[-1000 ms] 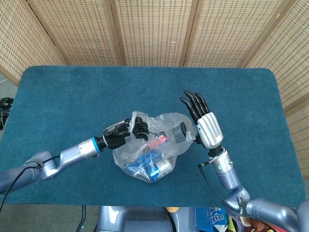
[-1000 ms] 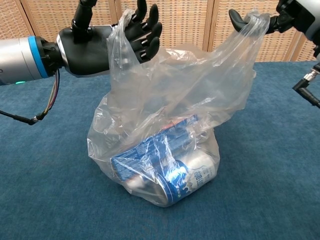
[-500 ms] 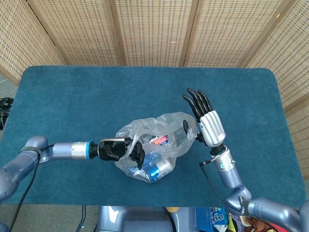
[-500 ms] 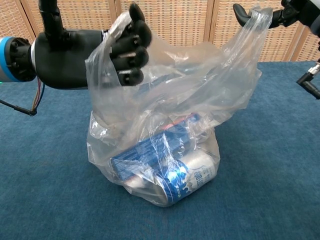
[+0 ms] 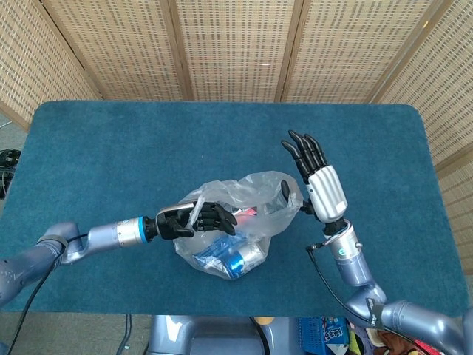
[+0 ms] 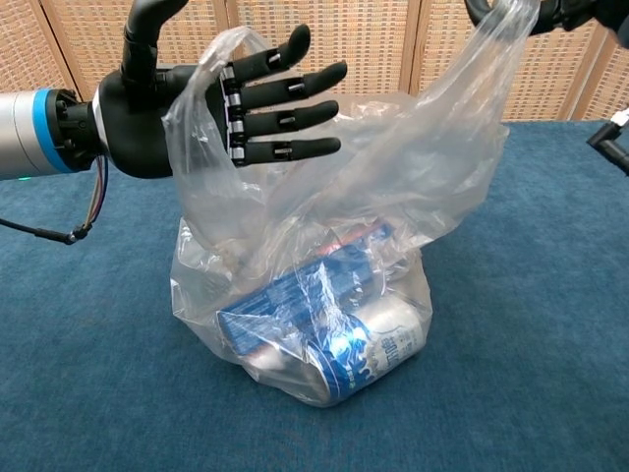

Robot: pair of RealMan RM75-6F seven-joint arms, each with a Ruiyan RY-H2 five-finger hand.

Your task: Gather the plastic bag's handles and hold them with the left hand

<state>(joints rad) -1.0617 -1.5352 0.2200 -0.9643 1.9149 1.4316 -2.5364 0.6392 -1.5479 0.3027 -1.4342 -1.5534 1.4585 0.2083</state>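
Observation:
A clear plastic bag [image 5: 247, 222] [image 6: 393, 187] with a blue-and-white can and a blue box inside sits on the blue table [image 5: 111, 148]. My left hand [image 5: 196, 220] [image 6: 197, 103] is at the bag's left side. Its fingers [image 6: 295, 98] are stretched out straight through the left handle loop [image 6: 201, 69], which drapes over them. My right hand [image 5: 318, 181] points to the far side at the bag's right side with its fingers straight. The right handle [image 6: 501, 39] hangs taut from its thumb [image 5: 284, 194]; in the chest view only that thumb [image 6: 482, 10] shows at the top edge.
Woven screens [image 5: 236, 44] close off the far side behind the table. A cable [image 6: 59, 231] hangs from my left forearm above the cloth. Blue cloth lies bare on every side of the bag.
My left hand's fingers were curled at the bag's left edge half a second ago; now they are straight and reach through the left handle loop. My right hand has lifted its handle slightly.

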